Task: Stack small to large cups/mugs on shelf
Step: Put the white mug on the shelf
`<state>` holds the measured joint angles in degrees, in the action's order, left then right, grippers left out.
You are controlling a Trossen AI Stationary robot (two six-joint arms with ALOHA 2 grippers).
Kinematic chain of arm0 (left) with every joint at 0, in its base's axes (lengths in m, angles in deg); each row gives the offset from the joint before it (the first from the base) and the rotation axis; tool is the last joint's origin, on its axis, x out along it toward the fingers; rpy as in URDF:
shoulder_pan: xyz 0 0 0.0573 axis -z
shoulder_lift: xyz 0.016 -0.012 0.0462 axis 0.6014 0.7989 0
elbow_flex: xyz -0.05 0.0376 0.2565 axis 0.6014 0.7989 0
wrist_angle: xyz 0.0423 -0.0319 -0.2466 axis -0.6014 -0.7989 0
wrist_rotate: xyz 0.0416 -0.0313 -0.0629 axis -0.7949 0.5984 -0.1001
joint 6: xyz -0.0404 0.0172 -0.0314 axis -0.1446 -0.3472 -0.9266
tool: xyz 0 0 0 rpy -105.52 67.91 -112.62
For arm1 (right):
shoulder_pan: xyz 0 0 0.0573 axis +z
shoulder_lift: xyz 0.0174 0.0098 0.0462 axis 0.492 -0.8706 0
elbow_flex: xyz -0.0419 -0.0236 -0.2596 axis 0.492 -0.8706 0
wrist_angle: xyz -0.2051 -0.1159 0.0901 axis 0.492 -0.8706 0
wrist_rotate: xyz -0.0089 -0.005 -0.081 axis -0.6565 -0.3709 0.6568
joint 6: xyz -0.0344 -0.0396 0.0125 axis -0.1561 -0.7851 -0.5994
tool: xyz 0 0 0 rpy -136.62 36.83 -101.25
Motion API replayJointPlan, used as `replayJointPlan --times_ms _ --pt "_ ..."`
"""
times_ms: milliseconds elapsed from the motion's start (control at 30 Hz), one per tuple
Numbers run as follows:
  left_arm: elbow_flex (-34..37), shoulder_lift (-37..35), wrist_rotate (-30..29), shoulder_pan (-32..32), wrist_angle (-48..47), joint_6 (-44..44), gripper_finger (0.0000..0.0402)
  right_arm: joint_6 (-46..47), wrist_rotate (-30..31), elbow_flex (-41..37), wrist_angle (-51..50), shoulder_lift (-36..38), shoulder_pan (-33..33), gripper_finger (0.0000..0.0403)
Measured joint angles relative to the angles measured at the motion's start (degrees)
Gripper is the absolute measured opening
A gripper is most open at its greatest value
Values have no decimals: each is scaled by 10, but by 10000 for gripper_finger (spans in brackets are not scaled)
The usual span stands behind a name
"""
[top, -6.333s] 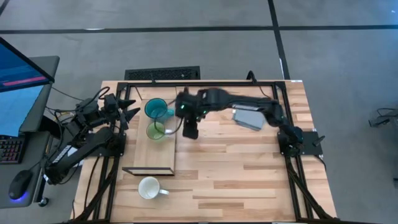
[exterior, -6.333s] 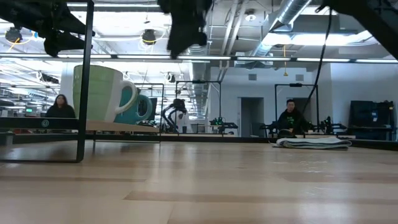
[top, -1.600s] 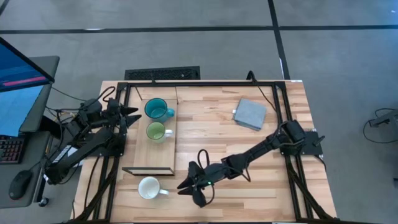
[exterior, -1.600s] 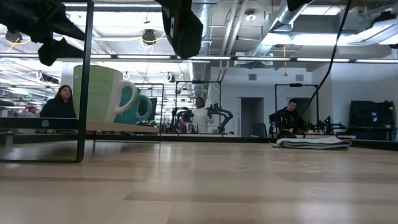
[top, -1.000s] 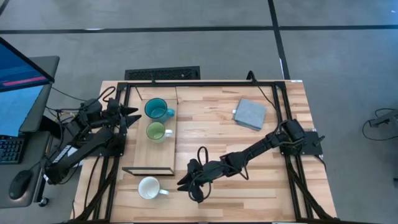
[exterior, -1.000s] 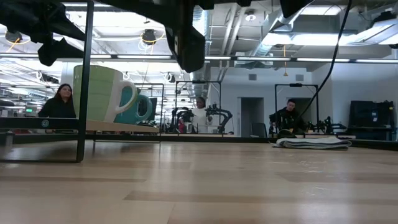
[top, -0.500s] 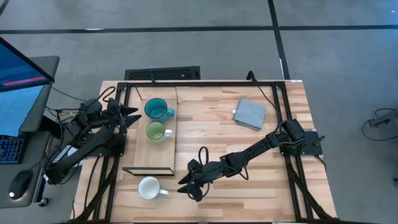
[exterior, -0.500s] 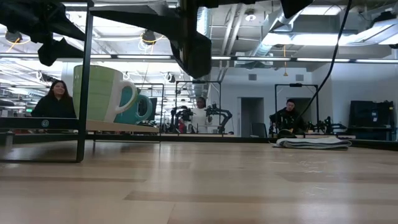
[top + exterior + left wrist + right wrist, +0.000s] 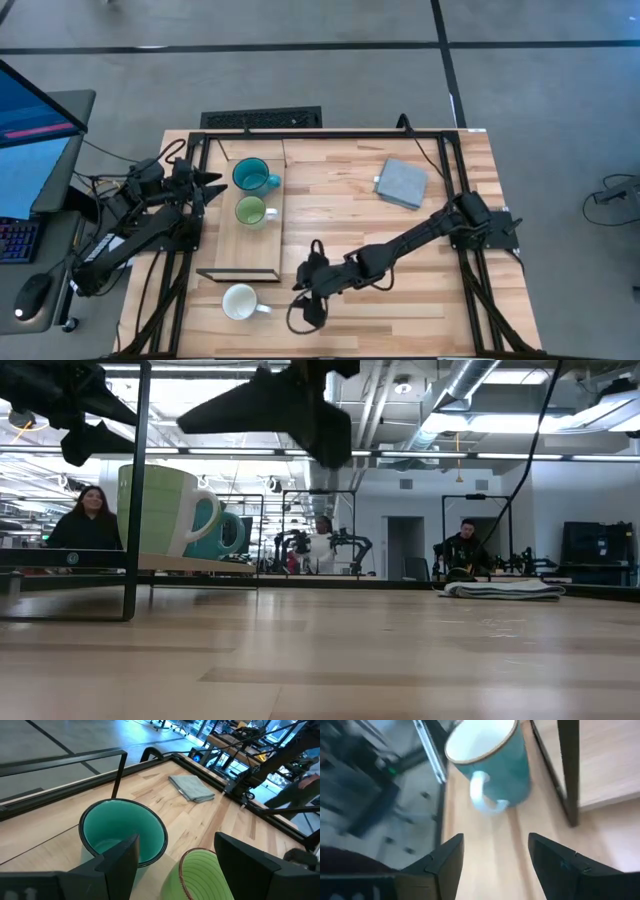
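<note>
Now swung round beside the white mug (image 9: 238, 301), fingers spread wider than a second ago and holding nothing: right gripper (image 9: 303, 302). Pickup looks imminent. Parked by the shelf (image 9: 244, 240), fingers apart over teal mug (image 9: 250, 175) and green mug (image 9: 249, 211): left gripper (image 9: 206, 180). Oddly teal-sided in the right wrist view, white inside.

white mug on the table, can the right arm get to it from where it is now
Probably yes. The right gripper stands open just beside the white mug, whose handle points toward it, with bare tabletop between; the shelf lies off that path.
</note>
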<state>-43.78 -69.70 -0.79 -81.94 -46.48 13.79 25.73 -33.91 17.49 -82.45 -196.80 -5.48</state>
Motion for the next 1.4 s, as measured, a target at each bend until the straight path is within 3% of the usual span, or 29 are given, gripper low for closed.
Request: replayJointPlan --times_ms 167,300,1400 --pt "0 0 0 0 0 0 248 -42 20 56 -120 0 -1 244" --pt "0 0 0 0 0 0 248 -41 22 74 -154 0 -2 244" --pt "0 0 0 0 -1 0 248 -92 63 94 -142 -1 -1 244"
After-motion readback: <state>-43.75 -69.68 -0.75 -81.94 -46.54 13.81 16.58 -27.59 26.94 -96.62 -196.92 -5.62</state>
